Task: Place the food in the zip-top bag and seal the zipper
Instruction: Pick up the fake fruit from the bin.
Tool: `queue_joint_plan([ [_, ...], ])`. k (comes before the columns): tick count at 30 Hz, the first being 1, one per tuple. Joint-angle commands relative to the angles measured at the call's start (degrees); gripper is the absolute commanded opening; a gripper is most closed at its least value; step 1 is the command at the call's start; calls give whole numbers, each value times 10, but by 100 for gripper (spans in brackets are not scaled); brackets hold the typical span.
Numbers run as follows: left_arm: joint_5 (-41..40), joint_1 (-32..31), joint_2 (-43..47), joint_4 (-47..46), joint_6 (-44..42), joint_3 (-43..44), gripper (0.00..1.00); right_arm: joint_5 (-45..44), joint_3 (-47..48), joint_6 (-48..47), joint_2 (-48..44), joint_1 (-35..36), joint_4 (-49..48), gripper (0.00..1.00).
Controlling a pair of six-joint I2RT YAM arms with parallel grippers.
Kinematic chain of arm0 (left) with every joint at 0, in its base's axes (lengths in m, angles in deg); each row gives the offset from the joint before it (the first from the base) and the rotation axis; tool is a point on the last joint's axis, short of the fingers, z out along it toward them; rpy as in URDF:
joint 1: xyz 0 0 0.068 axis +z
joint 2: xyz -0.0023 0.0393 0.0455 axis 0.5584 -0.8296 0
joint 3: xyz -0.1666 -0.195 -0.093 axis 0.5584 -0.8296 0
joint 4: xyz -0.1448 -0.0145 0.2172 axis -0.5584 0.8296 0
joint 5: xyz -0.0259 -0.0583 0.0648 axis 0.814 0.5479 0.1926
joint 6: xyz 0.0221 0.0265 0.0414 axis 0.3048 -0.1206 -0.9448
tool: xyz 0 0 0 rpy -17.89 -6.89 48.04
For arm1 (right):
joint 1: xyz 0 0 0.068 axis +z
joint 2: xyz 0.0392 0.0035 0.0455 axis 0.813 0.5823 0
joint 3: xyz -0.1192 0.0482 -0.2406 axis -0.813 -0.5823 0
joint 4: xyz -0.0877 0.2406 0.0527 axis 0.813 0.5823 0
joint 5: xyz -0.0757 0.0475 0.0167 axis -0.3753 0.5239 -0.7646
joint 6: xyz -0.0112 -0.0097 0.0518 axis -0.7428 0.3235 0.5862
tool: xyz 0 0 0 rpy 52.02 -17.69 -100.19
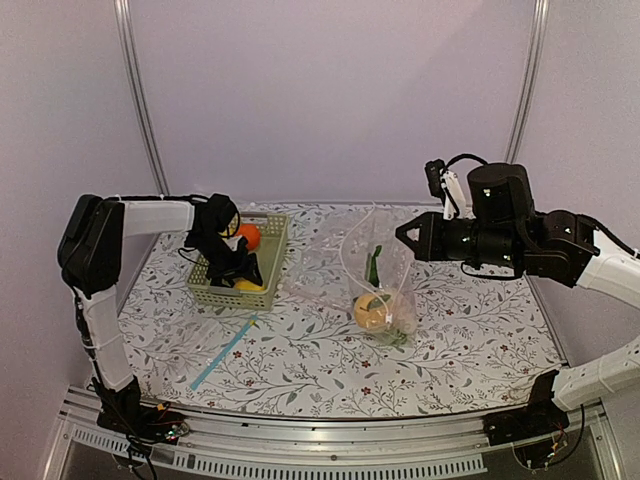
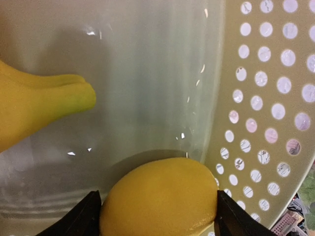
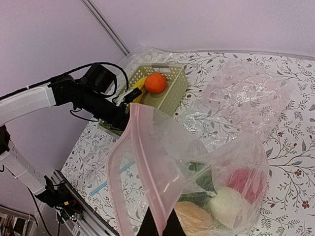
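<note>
My left gripper (image 2: pixel 157 219) is down inside the pale green basket (image 1: pixel 276 250), its fingers (image 2: pixel 81 219) closed on either side of a yellow lemon (image 2: pixel 160 196) on the basket floor. A yellow banana (image 2: pixel 34 105) and an orange (image 1: pixel 249 236) lie beside it. My right gripper (image 3: pixel 160 226) is shut on the pink zipper (image 3: pixel 147 167) and holds the zip-top bag (image 1: pixel 385 290) up with its mouth open. Inside the bag are a peach (image 3: pixel 194 216), a white radish (image 3: pixel 226 206), a red apple (image 3: pixel 246 182) and greens (image 3: pixel 204 182).
A flat clear bag with a blue strip (image 1: pixel 225 350) lies in front of the basket. More crinkly clear plastic (image 3: pixel 246 93) lies behind the held bag. The left arm (image 3: pixel 93 101) reaches over the basket's left side. The table's front edge has a metal rail (image 1: pixel 330 435).
</note>
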Motion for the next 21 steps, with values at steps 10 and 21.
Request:
queue_joint_plan([
  [10, -87, -5, 129, -13, 23, -12, 65, -4, 9, 3, 0, 0, -15, 0],
  [21, -41, -36, 245, -57, 30, -24, 64, 0, 13, 4, 5, 0, -13, 0],
])
